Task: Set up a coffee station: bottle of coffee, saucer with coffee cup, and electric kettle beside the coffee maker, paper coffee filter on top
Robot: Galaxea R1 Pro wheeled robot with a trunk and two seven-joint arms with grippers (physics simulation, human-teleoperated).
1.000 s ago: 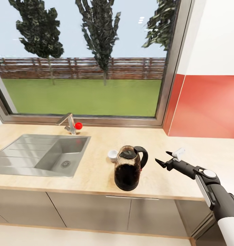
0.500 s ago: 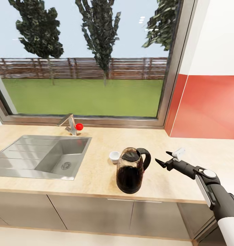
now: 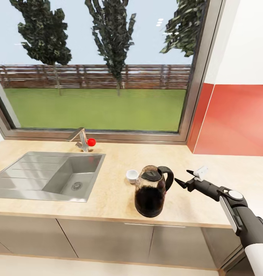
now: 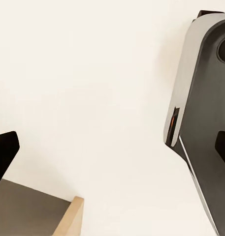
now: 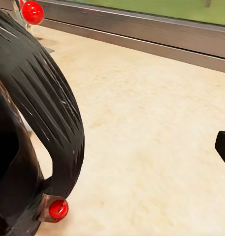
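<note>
- Right gripper, fingers spread apart and holding nothing, hovers just beside the electric kettle's handle.
- Electric kettle stands upright near the countertop front edge.
- Small white cup behind it, partly hidden.
- Left gripper's state cannot be told.

Steel sink sunk in pale wood counter, drainboard to its left side. Tap behind basin, red knob beside it. Big window above: lawn, fence, dark trees. Red backsplash panel at right, white wall above. Grey cabinet fronts under counter.
</note>
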